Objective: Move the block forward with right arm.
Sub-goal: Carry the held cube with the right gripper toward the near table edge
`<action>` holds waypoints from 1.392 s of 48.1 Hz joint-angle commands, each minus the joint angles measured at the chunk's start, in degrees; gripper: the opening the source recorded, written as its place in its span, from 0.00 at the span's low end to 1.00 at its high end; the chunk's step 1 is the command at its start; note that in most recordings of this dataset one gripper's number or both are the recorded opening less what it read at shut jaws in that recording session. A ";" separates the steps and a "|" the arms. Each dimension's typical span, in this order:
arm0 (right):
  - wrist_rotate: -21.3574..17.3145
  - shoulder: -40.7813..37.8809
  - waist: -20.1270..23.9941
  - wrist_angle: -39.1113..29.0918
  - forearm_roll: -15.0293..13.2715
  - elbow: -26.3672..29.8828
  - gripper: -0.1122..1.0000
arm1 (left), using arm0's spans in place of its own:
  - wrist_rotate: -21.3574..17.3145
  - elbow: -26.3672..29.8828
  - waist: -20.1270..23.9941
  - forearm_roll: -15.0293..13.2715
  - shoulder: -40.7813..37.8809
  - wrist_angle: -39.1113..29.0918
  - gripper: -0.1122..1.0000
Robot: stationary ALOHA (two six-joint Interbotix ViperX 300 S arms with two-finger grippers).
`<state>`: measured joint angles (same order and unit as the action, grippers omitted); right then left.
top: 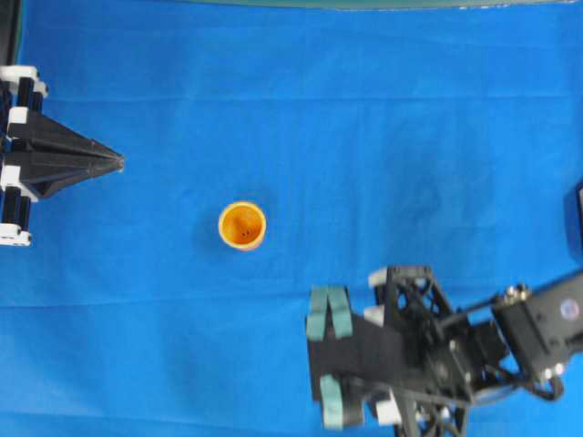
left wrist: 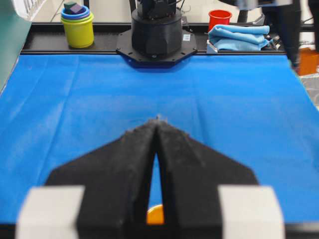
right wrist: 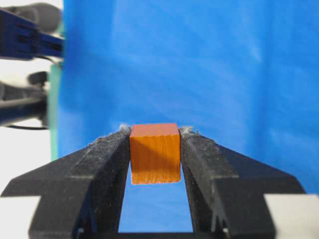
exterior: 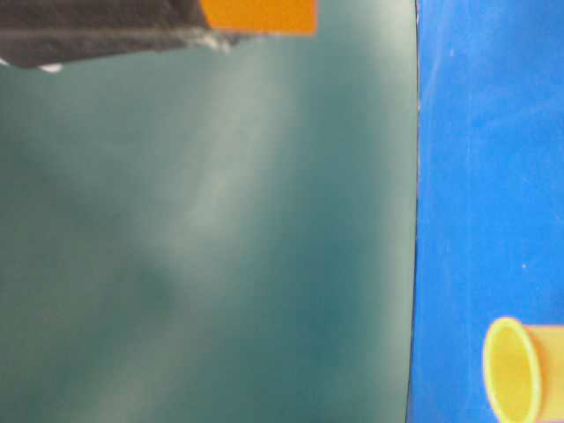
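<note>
Block (right wrist: 155, 153) sat clamped in the right claw (right wrist: 155, 149), lifted off the blue cloth (top: 273, 91); carrying it forward and setting it down remained. Left claw (left wrist: 157, 130) pressed together.

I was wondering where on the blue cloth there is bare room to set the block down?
The block sits clamped in the right gripper. Bare blue cloth spans the whole top band above the cup, and the stretch between the cup and the right edge. The bottom right is crowded by the right arm; the left gripper borders the left edge.
</note>
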<state>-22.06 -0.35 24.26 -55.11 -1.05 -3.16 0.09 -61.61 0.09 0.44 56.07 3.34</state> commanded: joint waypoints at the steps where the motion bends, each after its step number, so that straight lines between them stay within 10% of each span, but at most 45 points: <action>1: -0.70 0.26 1.32 0.18 -0.26 2.37 0.47 | 0.09 1.76 0.09 0.18 -0.26 0.18 0.11; 67: -6.68 -4.57 7.29 -2.37 -1.14 10.46 0.47 | 0.09 1.76 0.09 0.18 -0.62 0.18 0.11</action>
<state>-28.56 -5.80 31.29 -57.66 -2.02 5.80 0.09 -61.61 0.09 0.44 56.07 3.25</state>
